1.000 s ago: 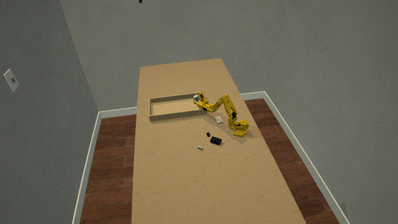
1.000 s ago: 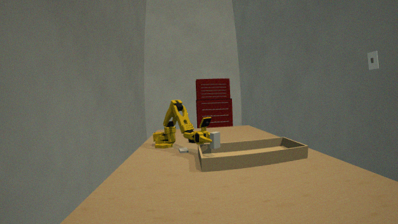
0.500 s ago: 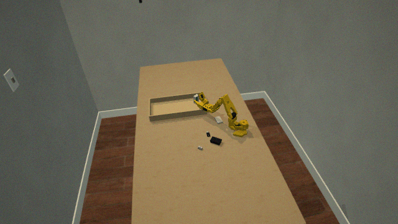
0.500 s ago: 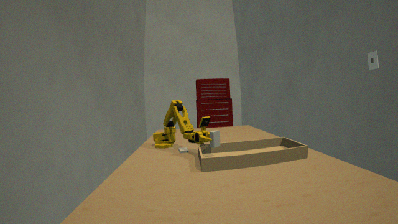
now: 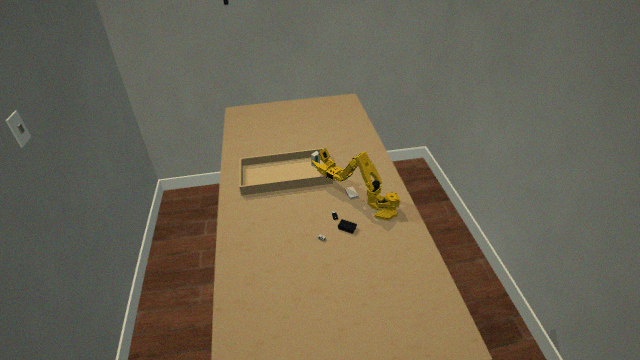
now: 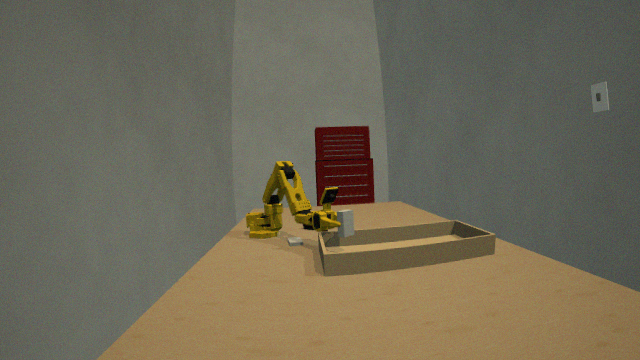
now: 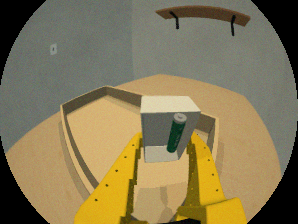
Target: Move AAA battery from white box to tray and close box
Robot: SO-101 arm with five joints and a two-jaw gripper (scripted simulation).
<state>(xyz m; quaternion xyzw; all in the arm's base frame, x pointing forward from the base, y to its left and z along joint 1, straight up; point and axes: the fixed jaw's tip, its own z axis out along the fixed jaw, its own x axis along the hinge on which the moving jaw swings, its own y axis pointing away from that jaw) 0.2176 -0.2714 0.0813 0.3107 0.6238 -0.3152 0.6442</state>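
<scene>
My gripper (image 7: 166, 152) is shut on the white box base (image 7: 166, 125), held tipped on its side over the near end of the tray (image 5: 280, 172). A green AAA battery (image 7: 177, 133) shows in the box's open side, which faces my wrist camera. In the exterior view the box (image 6: 345, 223) hangs above the tray's end wall (image 6: 405, 245) at my gripper (image 6: 334, 221). In the top view the box (image 5: 313, 157) is at the tray's right end beside my gripper (image 5: 321, 159). The white lid (image 5: 352, 192) lies flat on the table near the arm's base and shows in the exterior view as well (image 6: 295, 241).
A black box (image 5: 347, 226) lies on the table in front of the arm. A small black item (image 5: 334, 215) and a small pale item (image 5: 322, 237) lie near it. A red cabinet (image 6: 344, 165) stands behind the table.
</scene>
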